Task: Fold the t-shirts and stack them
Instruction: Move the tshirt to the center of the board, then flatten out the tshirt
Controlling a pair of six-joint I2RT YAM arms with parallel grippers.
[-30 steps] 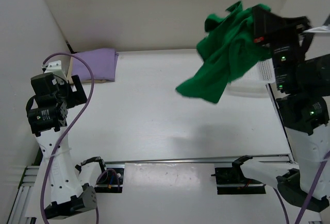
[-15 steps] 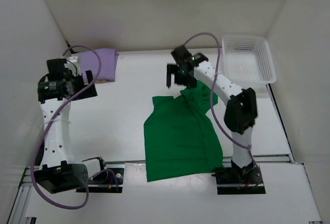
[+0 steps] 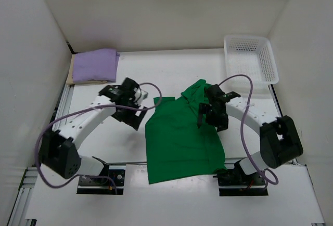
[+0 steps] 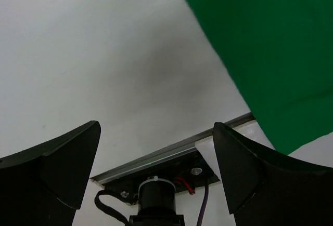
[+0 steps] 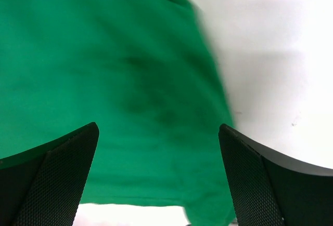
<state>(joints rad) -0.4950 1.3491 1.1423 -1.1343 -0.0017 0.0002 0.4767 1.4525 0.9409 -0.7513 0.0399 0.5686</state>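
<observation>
A green t-shirt [image 3: 179,143] lies spread — right tool [image 3: 203,117] hides one corner.

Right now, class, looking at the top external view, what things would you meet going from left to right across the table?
folded purple shirt → left end effector → green t-shirt → white basket

White table [image 3: 171,72] enclosed by plain white walls [image 3: 156,13] on three sides
</observation>
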